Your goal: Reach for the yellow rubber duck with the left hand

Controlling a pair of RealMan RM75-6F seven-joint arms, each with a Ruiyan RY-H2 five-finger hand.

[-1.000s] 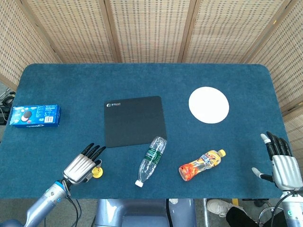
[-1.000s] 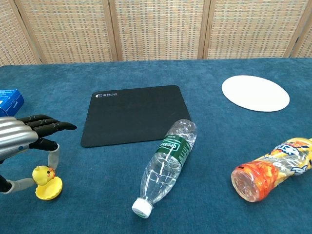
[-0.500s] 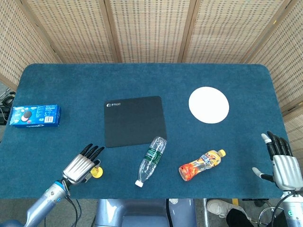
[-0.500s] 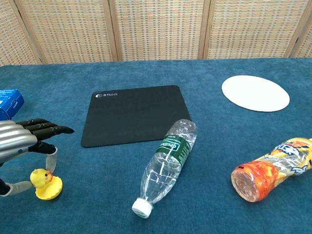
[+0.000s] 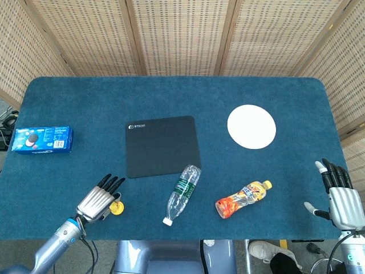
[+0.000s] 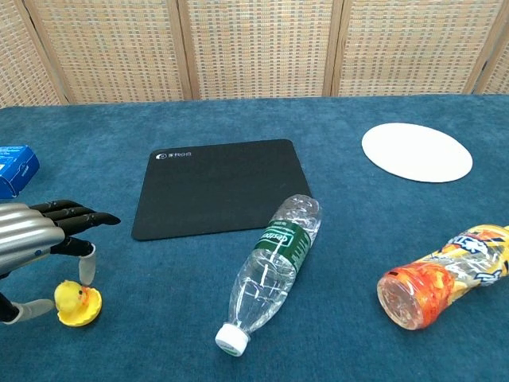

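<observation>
The yellow rubber duck [image 5: 117, 209] stands on its yellow base near the table's front left edge. The chest view shows the duck [image 6: 76, 302] upright just under my left hand [image 6: 32, 235]. That hand [image 5: 98, 199] hovers over the duck with its dark fingers stretched out. One fingertip [image 6: 87, 264] comes down beside the duck's head and the thumb lies low on the duck's left, with no clear grip. My right hand [image 5: 341, 200] stays at the front right edge, fingers spread and holding nothing.
A clear water bottle [image 5: 182, 193] lies on its side right of the duck. A black mouse pad [image 5: 162, 146] lies behind it. An orange drink bottle [image 5: 243, 199], a white plate [image 5: 251, 127] and a blue cookie box [image 5: 43, 139] are further off.
My left hand has sunk a little and drawn closer around the duck. The duck and the right hand have stayed in place.
</observation>
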